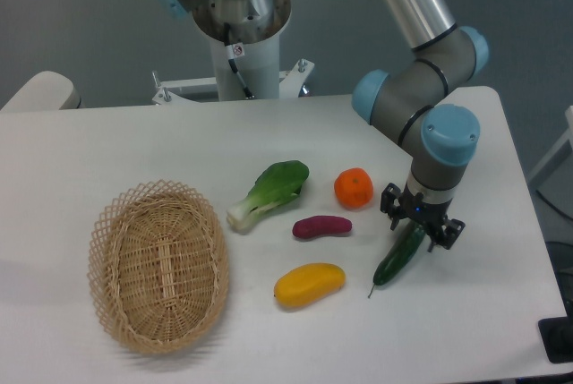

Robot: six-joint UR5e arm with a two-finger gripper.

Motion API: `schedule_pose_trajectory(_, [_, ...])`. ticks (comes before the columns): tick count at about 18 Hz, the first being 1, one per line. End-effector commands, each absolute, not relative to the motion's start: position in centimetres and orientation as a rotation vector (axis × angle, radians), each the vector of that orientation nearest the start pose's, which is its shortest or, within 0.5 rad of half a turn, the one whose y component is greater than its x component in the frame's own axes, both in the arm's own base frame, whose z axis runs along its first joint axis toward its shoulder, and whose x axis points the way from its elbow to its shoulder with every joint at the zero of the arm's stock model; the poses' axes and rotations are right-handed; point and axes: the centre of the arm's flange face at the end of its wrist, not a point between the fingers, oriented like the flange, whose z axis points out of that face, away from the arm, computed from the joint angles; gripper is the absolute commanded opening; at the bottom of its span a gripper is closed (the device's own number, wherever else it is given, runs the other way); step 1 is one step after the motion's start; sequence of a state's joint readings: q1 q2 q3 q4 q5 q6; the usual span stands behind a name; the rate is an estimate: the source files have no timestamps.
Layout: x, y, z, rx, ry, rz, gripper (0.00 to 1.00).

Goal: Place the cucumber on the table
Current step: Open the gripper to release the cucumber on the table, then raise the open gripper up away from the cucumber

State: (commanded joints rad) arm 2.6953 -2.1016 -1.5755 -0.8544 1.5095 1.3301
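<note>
While the cucumber (400, 258) lies slanted on the white table (483, 321), right of the yellow fruit (309, 284) and the purple sweet potato (321, 226), the gripper (421, 228) sits over its top end with fingers spread apart.

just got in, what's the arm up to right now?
The arm's gripper is down at the right side of the table, around the upper end of the cucumber. The cucumber slants down-left with its stem tip at the tabletop, and the fingers look spread, so it seems to be setting it down or releasing it. The yellow fruit, purple sweet potato, orange and bok choy lie untouched nearby. The wicker basket sits on the left.
</note>
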Motion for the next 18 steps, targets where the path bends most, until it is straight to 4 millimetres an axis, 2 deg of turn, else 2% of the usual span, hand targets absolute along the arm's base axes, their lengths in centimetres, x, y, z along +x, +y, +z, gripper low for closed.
schedule_pose_trajectory(2, [-53.1,43.9,26.7,-2.979,0.296,0.264,1.0])
schedule_pose_trajectory(6, [-50.0,49.1,30.9,-2.917,0.41,0.363,1.0])
schedule_pose_trajectory(7, [-49.7,49.7,32.3,-2.905,0.424,0.396,1.0])
schedule_pose_trajectory(11, [-47.2,50.5,37.7,-2.836,0.485,0.473,1.0])
schedule_pose_trajectory(13, [-46.3,50.3,39.1,-2.841,0.515,0.458,1.0])
schedule_pose_trajectory(16, [-46.9,49.2,40.3,-2.855,0.746,0.42,1.0])
schedule_pose_trajectory(18, [-48.7,47.0,41.4,-2.867,0.836,0.388,1.0])
